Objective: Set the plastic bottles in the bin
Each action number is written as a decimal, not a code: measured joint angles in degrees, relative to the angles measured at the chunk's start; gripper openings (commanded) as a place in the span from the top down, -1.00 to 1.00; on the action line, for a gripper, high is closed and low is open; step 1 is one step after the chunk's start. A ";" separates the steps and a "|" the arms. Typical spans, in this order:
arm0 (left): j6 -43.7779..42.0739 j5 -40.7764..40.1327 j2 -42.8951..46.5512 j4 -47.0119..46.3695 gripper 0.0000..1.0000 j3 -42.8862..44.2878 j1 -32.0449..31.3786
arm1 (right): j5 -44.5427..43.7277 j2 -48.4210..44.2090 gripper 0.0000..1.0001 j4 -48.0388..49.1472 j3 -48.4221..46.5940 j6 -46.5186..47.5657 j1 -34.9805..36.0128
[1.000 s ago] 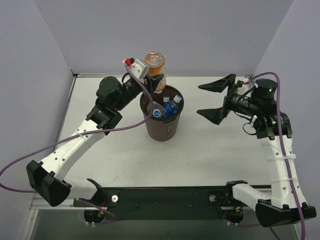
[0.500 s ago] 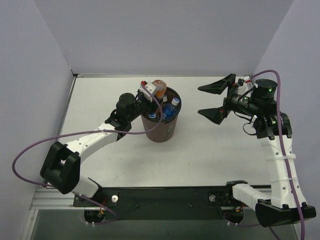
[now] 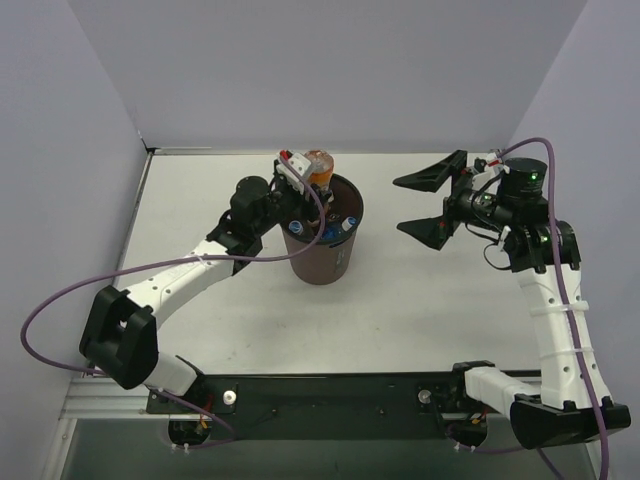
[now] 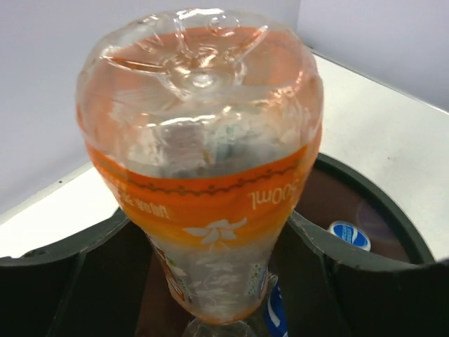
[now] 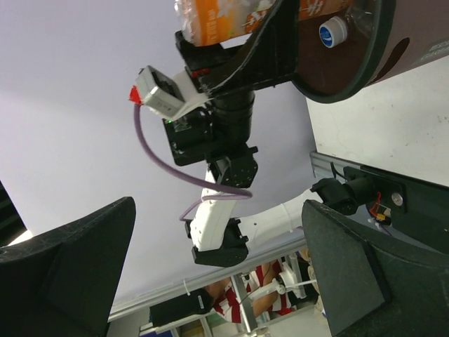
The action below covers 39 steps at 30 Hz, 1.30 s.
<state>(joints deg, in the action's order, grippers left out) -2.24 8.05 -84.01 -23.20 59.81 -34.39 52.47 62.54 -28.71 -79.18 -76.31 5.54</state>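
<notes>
Jaws of the left gripper [image 3: 305, 188] straddle an orange plastic bottle [image 4: 203, 140] over the dark brown round plastic bin [image 3: 325, 265].
Bottle hangs neck-down inside the bin's rim, placed to drop; whether it is pinched I cannot tell. Well right of the bin, the right gripper [image 3: 432, 205] has its jaws spread, empty.

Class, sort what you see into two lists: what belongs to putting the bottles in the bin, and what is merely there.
Job: orange bottle, neck down; left claw, that bottle between its fingers; brown bin; bottles already inside it.
Merely there: right claw, open and empty; purple cables; table.
</notes>
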 measured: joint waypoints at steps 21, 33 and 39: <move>4.79 -2.14 7.58 20.61 -0.53 8.66 0.94 | -0.87 3.45 -0.97 -0.44 -0.98 2.21 0.00; 6.36 -2.91 15.54 23.45 -0.36 8.11 1.27 | -0.79 3.56 -0.97 -0.44 -0.96 2.86 0.00; 6.43 -2.86 13.25 14.14 -0.24 -1.99 1.22 | -0.63 4.00 -0.96 -0.44 -0.98 2.91 0.00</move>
<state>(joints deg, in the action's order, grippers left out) 4.19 5.19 -70.76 -9.06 57.82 -33.17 51.83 66.54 -29.15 -80.16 -73.41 5.54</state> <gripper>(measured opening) 0.740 0.983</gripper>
